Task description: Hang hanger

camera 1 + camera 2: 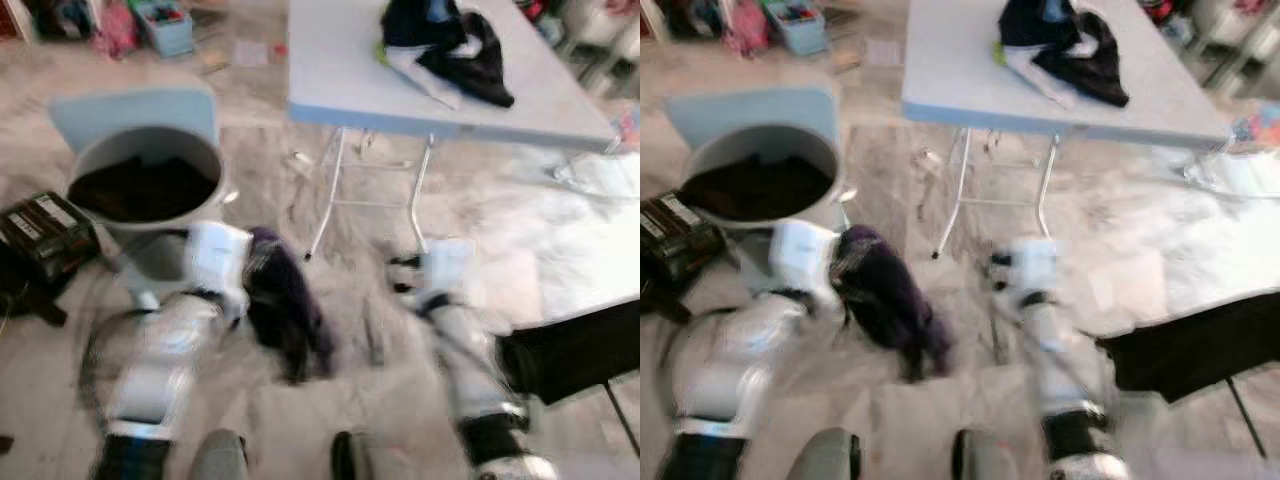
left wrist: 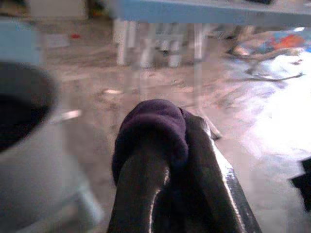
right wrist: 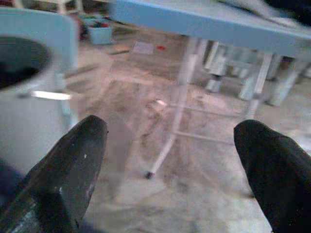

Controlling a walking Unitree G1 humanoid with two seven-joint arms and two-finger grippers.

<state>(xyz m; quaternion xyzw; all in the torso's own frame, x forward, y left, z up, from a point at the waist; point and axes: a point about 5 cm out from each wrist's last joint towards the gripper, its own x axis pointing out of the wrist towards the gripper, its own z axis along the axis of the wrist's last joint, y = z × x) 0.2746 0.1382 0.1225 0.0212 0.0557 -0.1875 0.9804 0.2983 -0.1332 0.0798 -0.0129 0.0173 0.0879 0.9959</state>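
left tool (image 2: 170, 160) gripping purple garment (image 1: 285, 300) (blurred), right tool (image 3: 170, 160) spread

Both head views are pretty smeared with motion blur, worst on the 2 arms low in the frame. Light is soft daylight, blowing out the floor (image 1: 560, 250) on the robot's right into white glare. The bench (image 1: 340, 70) stays fairly readable. Wrist views are soft too, with the black fingers (image 3: 73, 160) up close out of focus and dark.
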